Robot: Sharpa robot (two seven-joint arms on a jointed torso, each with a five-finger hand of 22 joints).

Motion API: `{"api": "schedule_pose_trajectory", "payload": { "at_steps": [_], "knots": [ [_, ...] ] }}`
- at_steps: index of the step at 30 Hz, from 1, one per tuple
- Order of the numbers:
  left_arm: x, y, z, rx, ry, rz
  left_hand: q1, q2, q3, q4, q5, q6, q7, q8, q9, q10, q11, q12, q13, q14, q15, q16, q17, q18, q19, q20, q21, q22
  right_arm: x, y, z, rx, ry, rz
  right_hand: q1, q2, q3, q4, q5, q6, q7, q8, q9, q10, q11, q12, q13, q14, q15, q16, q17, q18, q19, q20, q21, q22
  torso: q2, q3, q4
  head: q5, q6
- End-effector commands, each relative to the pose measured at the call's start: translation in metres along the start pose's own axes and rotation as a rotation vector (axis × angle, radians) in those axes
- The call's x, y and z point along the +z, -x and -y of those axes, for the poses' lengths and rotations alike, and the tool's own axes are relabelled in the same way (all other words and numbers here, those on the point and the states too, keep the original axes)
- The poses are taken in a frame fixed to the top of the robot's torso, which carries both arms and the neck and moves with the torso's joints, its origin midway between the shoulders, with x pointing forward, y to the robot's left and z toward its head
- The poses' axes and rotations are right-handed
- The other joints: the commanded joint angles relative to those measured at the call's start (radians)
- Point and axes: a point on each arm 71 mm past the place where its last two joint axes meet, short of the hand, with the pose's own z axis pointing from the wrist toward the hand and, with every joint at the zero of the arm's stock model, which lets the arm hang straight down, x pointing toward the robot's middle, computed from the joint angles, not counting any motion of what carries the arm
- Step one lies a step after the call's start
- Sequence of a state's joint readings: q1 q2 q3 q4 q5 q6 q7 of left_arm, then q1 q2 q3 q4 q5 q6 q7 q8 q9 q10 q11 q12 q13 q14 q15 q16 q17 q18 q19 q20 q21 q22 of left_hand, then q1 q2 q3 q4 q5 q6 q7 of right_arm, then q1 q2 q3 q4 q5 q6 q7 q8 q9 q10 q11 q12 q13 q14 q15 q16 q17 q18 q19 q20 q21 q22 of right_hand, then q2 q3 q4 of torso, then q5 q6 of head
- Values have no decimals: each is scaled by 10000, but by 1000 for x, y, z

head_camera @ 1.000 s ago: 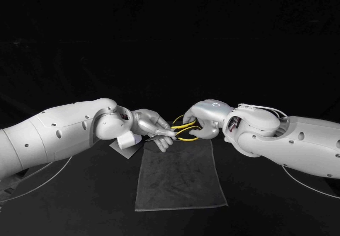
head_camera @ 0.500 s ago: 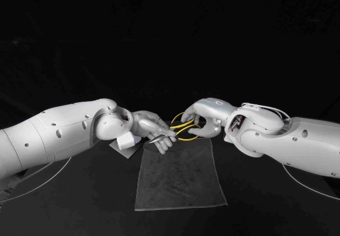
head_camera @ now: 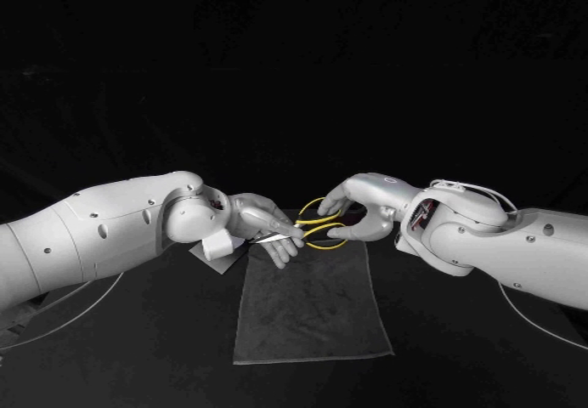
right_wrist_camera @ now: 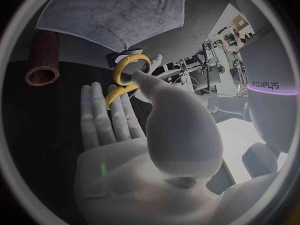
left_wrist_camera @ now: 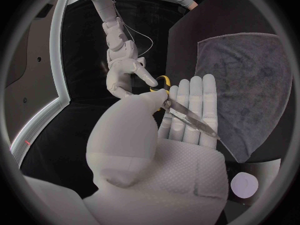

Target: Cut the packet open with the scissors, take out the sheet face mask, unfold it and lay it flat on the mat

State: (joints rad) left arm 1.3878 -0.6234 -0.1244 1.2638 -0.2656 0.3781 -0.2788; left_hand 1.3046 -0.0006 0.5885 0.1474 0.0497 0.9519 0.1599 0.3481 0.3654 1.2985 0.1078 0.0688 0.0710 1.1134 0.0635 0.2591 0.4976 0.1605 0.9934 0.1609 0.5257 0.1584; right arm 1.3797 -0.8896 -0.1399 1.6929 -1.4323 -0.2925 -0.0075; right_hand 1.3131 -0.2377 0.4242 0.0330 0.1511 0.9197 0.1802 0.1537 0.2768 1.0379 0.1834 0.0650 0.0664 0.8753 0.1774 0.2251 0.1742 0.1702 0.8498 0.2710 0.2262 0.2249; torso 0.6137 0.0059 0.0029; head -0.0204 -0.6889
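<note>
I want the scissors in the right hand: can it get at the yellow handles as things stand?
Probably yes: the left hand holds the scissors by the blades, leaving the yellow handles free, and the right hand touches them.

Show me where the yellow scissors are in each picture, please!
Head view: the yellow-handled metal scissors sit mid-picture between the left robot hand and the right robot hand, at the far edge of the grey cloth mat.
Left wrist view: the blades lie across the left robot hand's fingers.
Right wrist view: a yellow loop rings the right robot hand's thumb.
Shared landmark: the mat, beside the scissors in all three.
</note>
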Motion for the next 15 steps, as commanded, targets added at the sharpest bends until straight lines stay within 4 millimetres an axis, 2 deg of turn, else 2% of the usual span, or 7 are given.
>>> {"api": "schedule_pose_trajectory", "payload": {
  "at_steps": [1, 2, 6, 10, 12, 15],
  "knots": [
    [0, 2, -2, -42, 159, 74, -54, 59, 837, -890, -8, 5, 36, 78, 35, 190, -86, 23, 15, 88, -14, -35, 16, 199, -35, -8, 81, 25, -2, 1, 2, 586, 40, -80, 320, 327, -1086, 33, 154, -24, -139, -142, -94, -588, -14, -16, -37, -326, -136, -349, -253, 102, 640, -91, 183, 14, -3, 7, -4, -11, 16],
    [0, 2, -3, -40, 165, 65, -67, 64, 847, -904, -8, 9, 39, 81, 42, 194, -85, 23, 15, 91, -14, -36, 19, 199, -34, -9, 87, 29, -2, 2, 4, 616, 2, -84, 520, 493, -1690, 116, 159, -32, -250, -249, -169, -631, 39, -4, -31, -258, -168, -453, -358, 82, 911, -165, 224, 8, -3, 4, -5, -16, 7],
    [0, 2, -3, -38, 190, 45, -91, 67, 858, -923, -9, 13, 42, 86, 53, 200, -83, 24, 16, 97, -14, -37, 23, 198, -33, -10, 97, 34, -3, 2, 9, 659, -163, -165, 788, 624, -2395, 330, 230, -162, -425, -460, -300, -883, 24, -23, -38, -287, -186, -677, -528, 89, 1143, -241, 180, -49, -4, -5, -4, -18, -7],
    [0, 1, -4, -35, 209, 15, -127, 79, 876, -950, -9, 20, 42, 93, 71, 209, -82, 25, 16, 105, -14, -39, 30, 197, -33, -12, 111, 41, -5, 2, 12, 670, -271, -255, 939, 654, -2631, 458, 296, -159, -343, -522, -346, -946, -56, -21, -37, -270, -233, -797, -603, 88, 1095, -270, 48, -130, 4, -5, 10, -23, -5],
    [0, 1, -4, -37, 220, 7, -127, 79, 876, -950, -9, 20, 42, 93, 71, 209, -82, 25, 16, 105, -14, -39, 30, 197, -33, -12, 111, 41, -6, 1, 13, 718, -352, -377, 1236, 620, -3076, 872, 333, -239, -378, -665, -437, -1170, -127, -30, -39, -357, -212, -1135, -768, 60, 555, -165, -483, -423, 3, -7, 3, -19, -5],
    [-1, 2, -5, -49, 231, 16, -143, 83, 881, -959, -10, 23, 42, 96, 78, 213, -82, 26, 16, 109, -14, -39, 33, 197, -34, -12, 116, 44, -8, 1, 14, 904, -423, -476, 1573, 576, -3392, 1369, 394, -305, -390, -758, -497, -1347, -192, -29, -37, -501, -201, -1404, -892, 49, -20, 32, -1001, -722, 3, -11, 3, -21, -10]
  ]
}}
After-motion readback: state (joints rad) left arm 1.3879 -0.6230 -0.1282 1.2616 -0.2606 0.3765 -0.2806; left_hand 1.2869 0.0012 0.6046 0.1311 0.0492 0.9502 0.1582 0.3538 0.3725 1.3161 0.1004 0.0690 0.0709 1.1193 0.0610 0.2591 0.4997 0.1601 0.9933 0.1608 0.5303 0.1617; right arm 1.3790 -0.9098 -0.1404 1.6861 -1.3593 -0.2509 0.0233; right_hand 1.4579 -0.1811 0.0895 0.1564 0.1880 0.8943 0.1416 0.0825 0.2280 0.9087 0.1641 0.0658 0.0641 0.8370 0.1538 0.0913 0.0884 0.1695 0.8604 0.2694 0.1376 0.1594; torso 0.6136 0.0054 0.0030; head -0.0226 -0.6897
